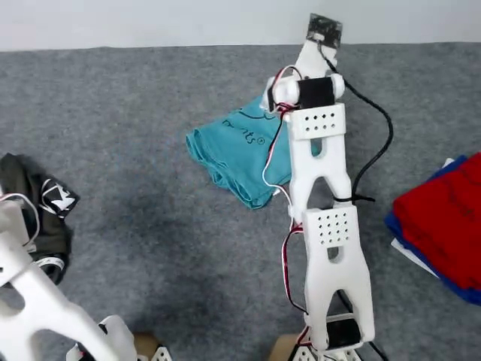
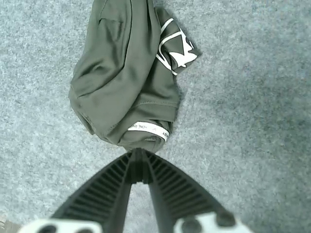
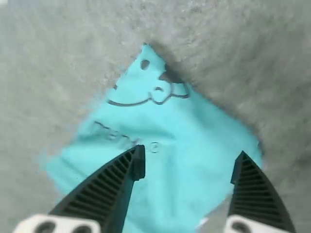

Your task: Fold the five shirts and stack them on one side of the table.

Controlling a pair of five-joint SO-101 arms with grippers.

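In every view: grey carpeted surface [image 1: 135, 256]. Across it, two white arms: right arm [image 1: 331, 226] laid out long from the near edge toward the far side, wrist hanging over the teal shirt [image 1: 233, 154]; left arm [image 1: 37, 308] low in the near left corner, just beside the dark green shirt [image 1: 34, 203]. At the right edge, well apart from both loose shirts, a folded stack [image 1: 443, 226]: red on top, blue under it, a sliver of white beneath. Judged from that: some shirts done, at least two to go, stack side settled on the right. Teal shirt in the far half near the middle, bunched and unfolded, partly hidden under the right arm, slanting from far right to near left in the high view, though too rumpled for a clean long axis. Open wide, right jaws aimed down at it, teal cloth directly between and beneath the tips, printed side up; contact not possible to tell. Closed tip to tip, left jaws right at the hem end of the dark green shirt, heap lying lengthwise straight away from the tips; no cloth is pinched. Coming move, as a guess: turns on teal lying straight below the right jaws, so a drop and a pinch with little sideways travel; right arm plainly nearer to it and to the stack, left arm nearer only to the dark one. Smallest: white emblem [image 2: 177, 48] on a fold of the dark shirt, thin line drawing [image 3: 150, 92] on the teal.
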